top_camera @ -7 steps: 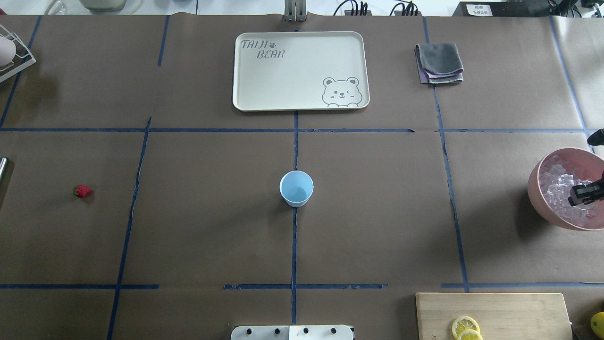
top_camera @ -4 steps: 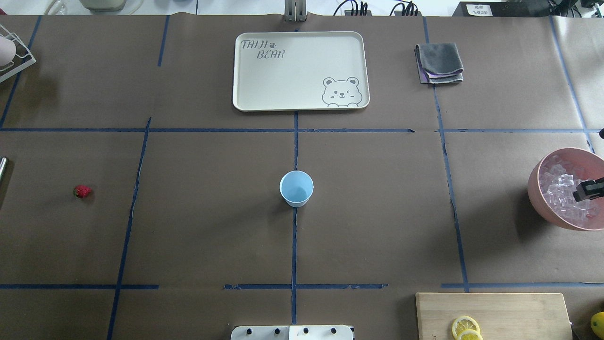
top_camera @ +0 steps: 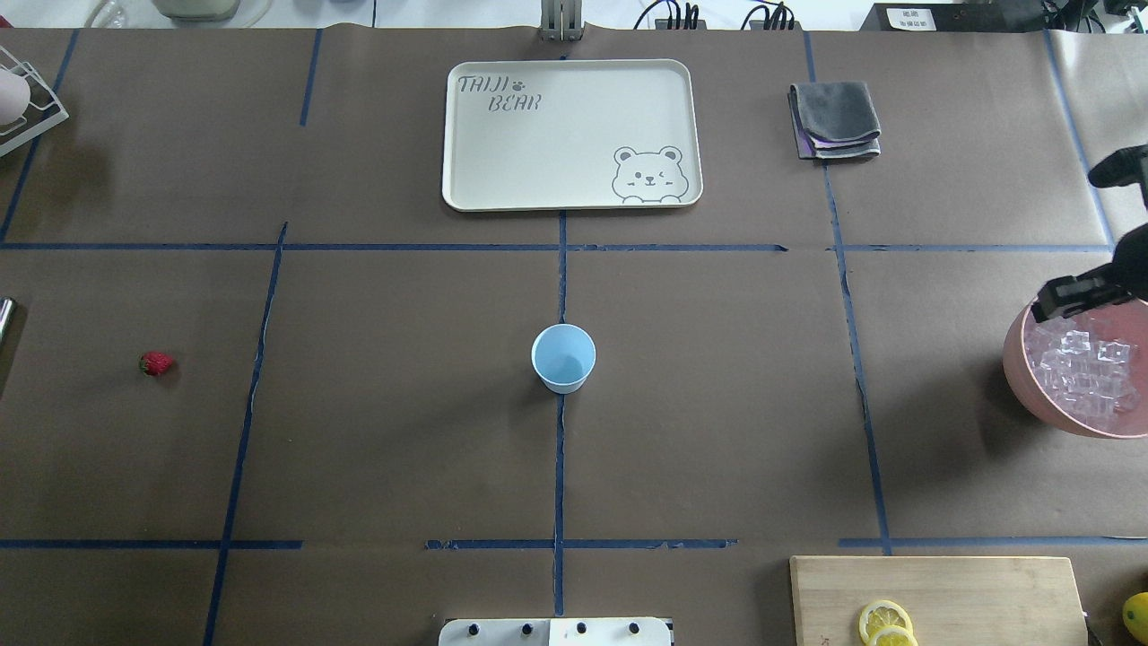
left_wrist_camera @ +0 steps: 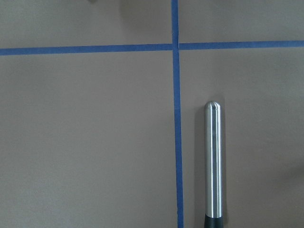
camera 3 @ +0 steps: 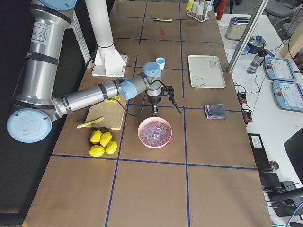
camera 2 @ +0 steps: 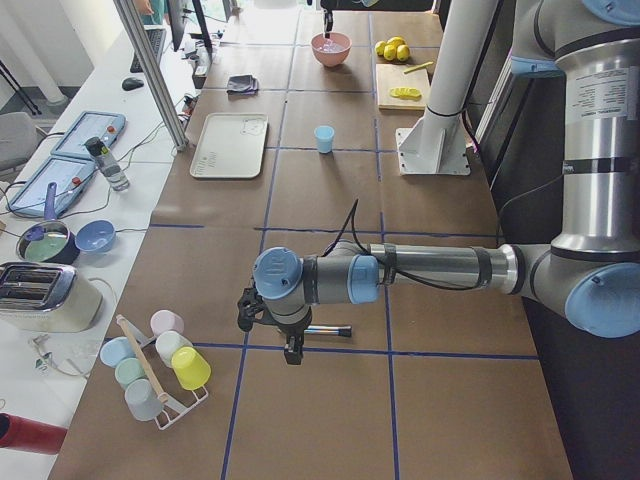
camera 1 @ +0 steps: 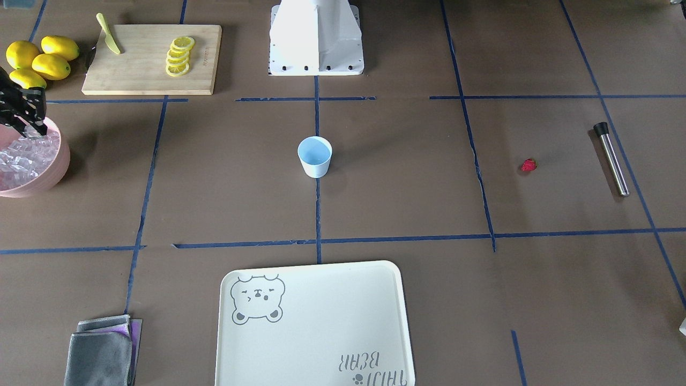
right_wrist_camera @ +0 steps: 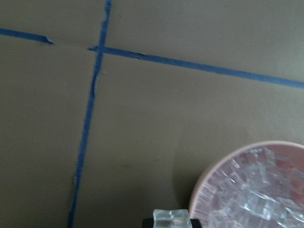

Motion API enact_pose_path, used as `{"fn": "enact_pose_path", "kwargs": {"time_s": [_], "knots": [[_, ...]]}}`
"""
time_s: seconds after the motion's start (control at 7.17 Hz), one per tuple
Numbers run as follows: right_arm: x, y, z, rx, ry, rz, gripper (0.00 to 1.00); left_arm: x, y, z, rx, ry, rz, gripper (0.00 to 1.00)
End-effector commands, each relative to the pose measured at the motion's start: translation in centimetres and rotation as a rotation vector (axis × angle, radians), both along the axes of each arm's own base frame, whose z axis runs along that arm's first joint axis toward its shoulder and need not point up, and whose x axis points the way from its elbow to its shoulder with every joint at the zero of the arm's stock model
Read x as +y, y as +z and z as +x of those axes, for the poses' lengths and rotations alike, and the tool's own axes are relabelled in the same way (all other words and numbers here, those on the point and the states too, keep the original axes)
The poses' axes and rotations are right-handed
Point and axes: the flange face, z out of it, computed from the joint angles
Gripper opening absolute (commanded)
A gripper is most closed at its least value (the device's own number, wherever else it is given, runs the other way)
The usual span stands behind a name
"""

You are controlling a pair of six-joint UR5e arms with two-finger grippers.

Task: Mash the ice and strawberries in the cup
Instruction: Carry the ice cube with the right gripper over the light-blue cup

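We're seeing a matt brown paper sheet, a shiny smooth metal rod, glassy clear ice cubes, and a smooth pale-blue plastic cup.

Table — cup, tray, strawb.

Several cups, one strawberry, four lemons, perhaps five lemon slices.

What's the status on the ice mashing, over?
Right hand shut on one clear ice cube above round pink bowl's rim. Left hand above steel rod, grip unclear. Pale blue plastic cup empty, nothing blocking it.
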Motion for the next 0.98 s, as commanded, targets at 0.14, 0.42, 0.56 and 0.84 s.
{"fn": "enact_pose_path", "kwargs": {"time_s": [0.14,0.42,0.56,0.84], "knots": [[-3.0,-15.6,-14.3,-0.049,-0.049,-0.063,0.02,-0.4,-0.5,0.0,0.0,-0.004,0.006,1.0],[-1.9,-22.1,-23.9,-0.055,-0.009,-0.08,0.02,-0.4,-0.4,0.0,0.0,-0.004,0.005,1.0],[-1.1,-23.6,-28.3,-0.033,0.005,-0.089,0.02,-0.3,-0.4,0.0,0.0,-0.004,0.003,1.0],[0.3,-25.1,-35.2,-0.029,0.003,-0.05,0.02,-0.4,-0.2,0.0,0.0,-0.003,0.003,1.0]]}}
